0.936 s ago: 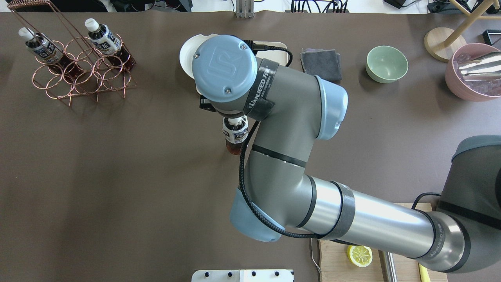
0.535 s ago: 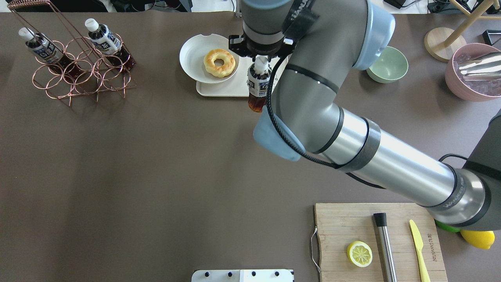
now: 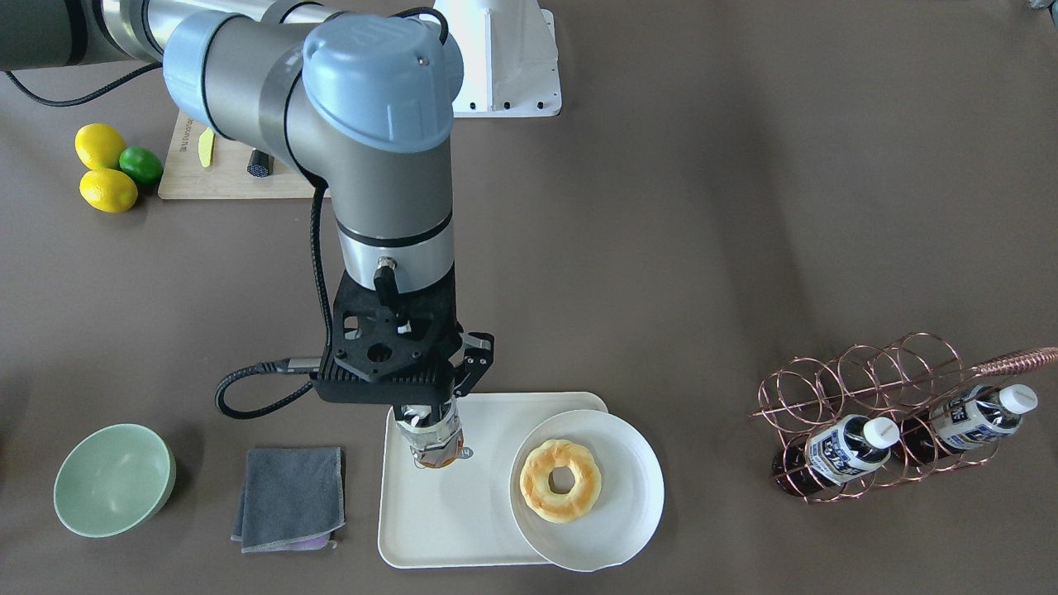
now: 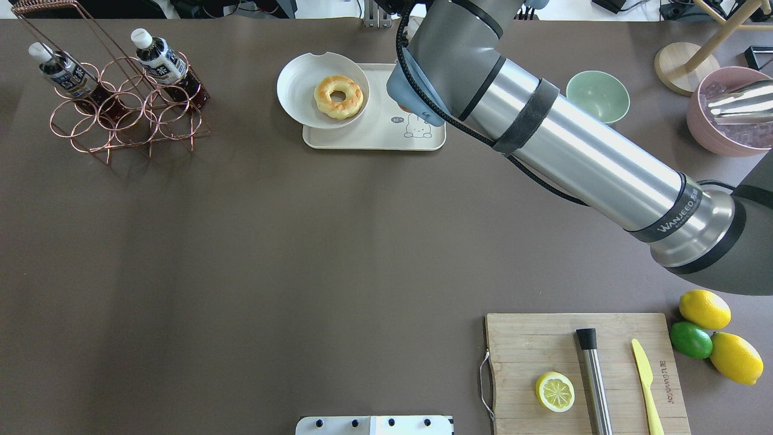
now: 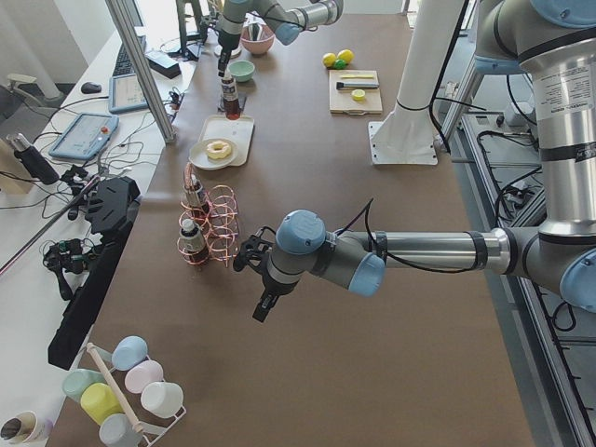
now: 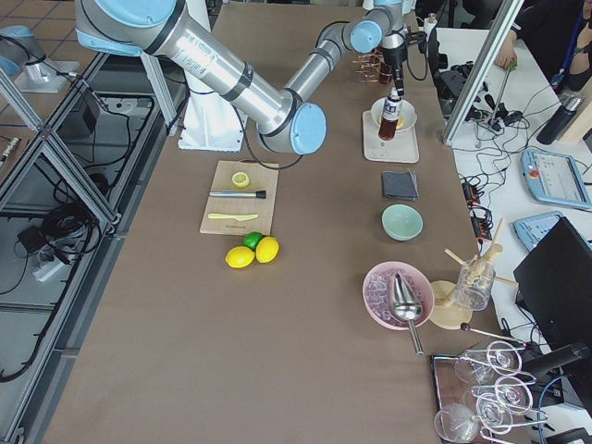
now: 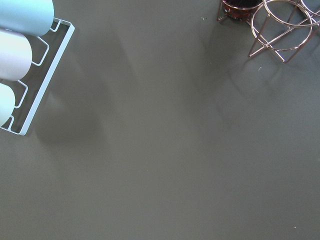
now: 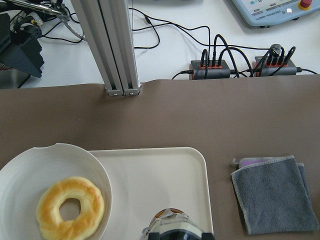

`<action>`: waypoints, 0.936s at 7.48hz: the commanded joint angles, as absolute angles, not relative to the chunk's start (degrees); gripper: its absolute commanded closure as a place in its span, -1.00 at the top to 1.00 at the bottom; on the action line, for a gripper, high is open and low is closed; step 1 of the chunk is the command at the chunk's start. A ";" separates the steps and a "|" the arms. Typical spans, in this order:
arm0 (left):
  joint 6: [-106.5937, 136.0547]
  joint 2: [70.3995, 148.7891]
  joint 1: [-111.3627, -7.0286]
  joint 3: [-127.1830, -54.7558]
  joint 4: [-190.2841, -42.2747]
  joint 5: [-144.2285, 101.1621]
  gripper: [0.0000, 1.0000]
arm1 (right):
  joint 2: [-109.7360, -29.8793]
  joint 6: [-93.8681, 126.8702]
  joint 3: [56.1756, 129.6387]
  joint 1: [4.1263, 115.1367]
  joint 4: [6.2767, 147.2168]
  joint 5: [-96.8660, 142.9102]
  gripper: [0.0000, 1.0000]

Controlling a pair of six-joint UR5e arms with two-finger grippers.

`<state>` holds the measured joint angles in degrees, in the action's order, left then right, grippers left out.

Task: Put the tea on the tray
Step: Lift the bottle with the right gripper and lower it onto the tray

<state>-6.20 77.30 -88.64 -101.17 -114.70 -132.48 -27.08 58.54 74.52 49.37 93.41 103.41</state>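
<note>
My right gripper (image 3: 428,413) is shut on the top of a tea bottle (image 3: 436,445) and holds it upright over the cream tray (image 3: 463,512), beside the bear drawing (image 4: 416,125). I cannot tell whether the bottle's base touches the tray. In the overhead view the arm hides the bottle. The right wrist view shows the bottle's top (image 8: 175,227) over the tray (image 8: 165,175). Two identical bottles (image 4: 60,71) (image 4: 160,60) lie in the copper wire rack (image 4: 121,115). My left gripper (image 5: 264,303) hangs over bare table by the rack; I cannot tell whether it is open.
A round white plate (image 4: 296,78) with a doughnut (image 4: 338,96) overlaps the tray's left end. A grey cloth (image 3: 289,496) and a green bowl (image 3: 111,479) lie beside the tray. A cutting board (image 4: 580,374) with a lemon half, and a pink bowl (image 4: 724,121), are on the right.
My right arm carried the tea bottle from the table's middle to the far side and over the tray. The plate and the rack's bottles have not moved.
</note>
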 commanded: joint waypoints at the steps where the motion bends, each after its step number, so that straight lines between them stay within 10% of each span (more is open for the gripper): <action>1: -6.15 77.34 -89.56 -101.77 -114.70 -133.68 1.00 | -26.19 56.60 65.68 50.62 86.52 103.97 -1.00; 7: -6.15 77.34 -89.56 -101.78 -114.70 -133.68 1.00 | -27.77 61.00 64.25 48.96 80.42 103.89 -1.00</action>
<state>-6.15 77.34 -89.56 -101.77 -114.70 -133.68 -27.27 60.85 64.34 49.25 81.68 104.07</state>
